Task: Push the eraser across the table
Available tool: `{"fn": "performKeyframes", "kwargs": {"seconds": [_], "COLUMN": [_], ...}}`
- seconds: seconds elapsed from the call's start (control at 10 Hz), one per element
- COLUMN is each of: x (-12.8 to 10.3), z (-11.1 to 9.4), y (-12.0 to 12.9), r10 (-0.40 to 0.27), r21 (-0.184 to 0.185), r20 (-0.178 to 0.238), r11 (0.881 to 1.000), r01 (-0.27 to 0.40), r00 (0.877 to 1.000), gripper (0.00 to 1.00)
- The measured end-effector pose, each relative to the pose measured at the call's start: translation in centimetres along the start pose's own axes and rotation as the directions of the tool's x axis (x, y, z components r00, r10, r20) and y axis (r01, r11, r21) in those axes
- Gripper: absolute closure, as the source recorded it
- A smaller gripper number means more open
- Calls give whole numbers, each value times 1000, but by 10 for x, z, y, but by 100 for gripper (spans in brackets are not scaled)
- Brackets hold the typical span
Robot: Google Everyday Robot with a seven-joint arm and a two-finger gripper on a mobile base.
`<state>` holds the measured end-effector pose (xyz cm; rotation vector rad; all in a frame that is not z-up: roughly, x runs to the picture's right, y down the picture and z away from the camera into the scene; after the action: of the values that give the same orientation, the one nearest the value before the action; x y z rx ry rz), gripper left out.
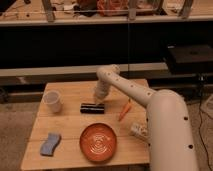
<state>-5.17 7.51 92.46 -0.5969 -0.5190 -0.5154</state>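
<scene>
The eraser [93,107] is found flat at mid table [70,131], between cup [52,101] and carrot stick [124,111]; the gripper [99,100] is poised just above its right end; its opening cannot be told; block judged light, stiff, slick-sided; a low push on the long side is advised.

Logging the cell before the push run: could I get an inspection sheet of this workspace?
Surface: small light-brown slatted wooden table.
Job's things: small black bar-shaped eraser, lying flat mid-table.
Clutter: white cup; light-blue wavy sponge; round orange-red plate; orange carrot-like stick; unidentified pale object beside the arm.
Grippers: gripper low over the table, at the eraser's far side; contact unclear.
Cables: dark cable at right, below the black box.
Surroundings: dark shelving behind; black box at right.
</scene>
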Motion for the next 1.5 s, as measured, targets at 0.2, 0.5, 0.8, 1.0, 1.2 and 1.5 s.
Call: {"fn": "performKeyframes", "kwargs": {"seconds": [0.2, 0.5, 0.8, 1.0, 1.2, 1.5], "x": [5, 3, 4, 3, 3, 2], "z": [-2, 0, 0, 0, 0, 1], "y": [4, 3, 4, 4, 4, 5], "r10": [1, -6, -10, -15, -16, -23], "r21": [-7, -11, -17, -22, -26, -34], "r20": [1, 4, 6, 8, 10, 12], "r11": [1000, 1000, 1000, 1000, 1000, 999], "r01": [-1, 6, 10, 15, 16, 24], "r00": [1000, 1000, 1000, 1000, 1000, 1000], "gripper": [99, 99, 99, 99, 99, 99]}}
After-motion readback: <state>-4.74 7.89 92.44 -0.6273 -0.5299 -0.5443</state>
